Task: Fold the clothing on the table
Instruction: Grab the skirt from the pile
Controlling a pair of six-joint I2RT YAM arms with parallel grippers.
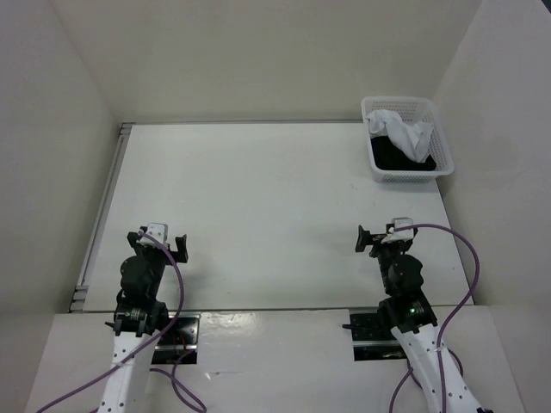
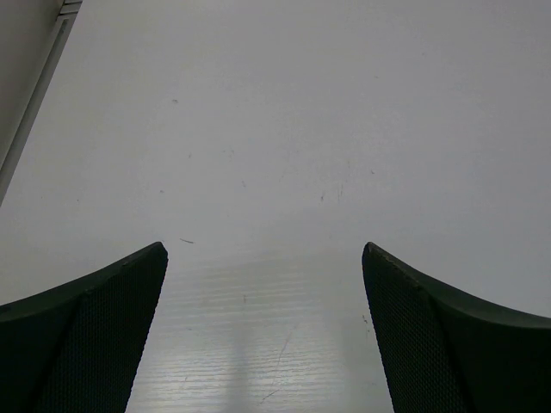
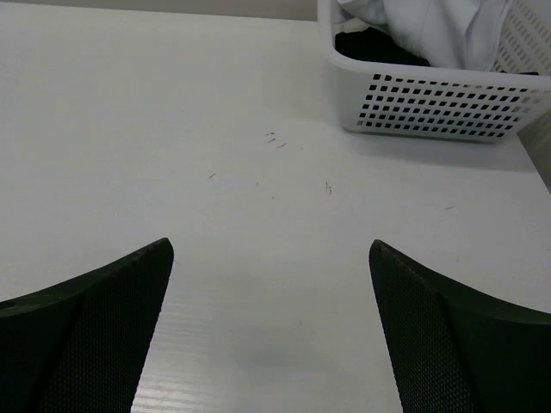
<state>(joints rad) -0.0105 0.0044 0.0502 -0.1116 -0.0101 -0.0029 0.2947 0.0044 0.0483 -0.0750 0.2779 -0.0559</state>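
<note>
While both arms sit low at the near edge of the table [image 1: 258,194], the clothing [image 1: 401,129] lies bunched in a white lattice basket [image 1: 411,178] that stands on the table's far right corner. The white fabric is crumpled and heaped toward the back and right of the basket, its folds rising above the rim. Under and in front of it a black garment [image 1: 394,157] fills the bottom of the basket.

The left gripper [image 1: 159,241] hovers over the near left part of the tabletop, well apart from the basket. Its jaws are spread wide with nothing between them; the left wrist view shows only bare white surface in the gap, with a few faint scuffs. A metal rail [image 1: 102,215] runs along the table's left edge, beside that arm.

The right gripper [image 1: 385,236] hangs over the near right part of the table, on the same side as the basket but clearly short of it. Its jaws are likewise fully parted and hold nothing. From the right wrist view, the basket sits ahead and to the right, its perforated wall facing the camera.
</note>
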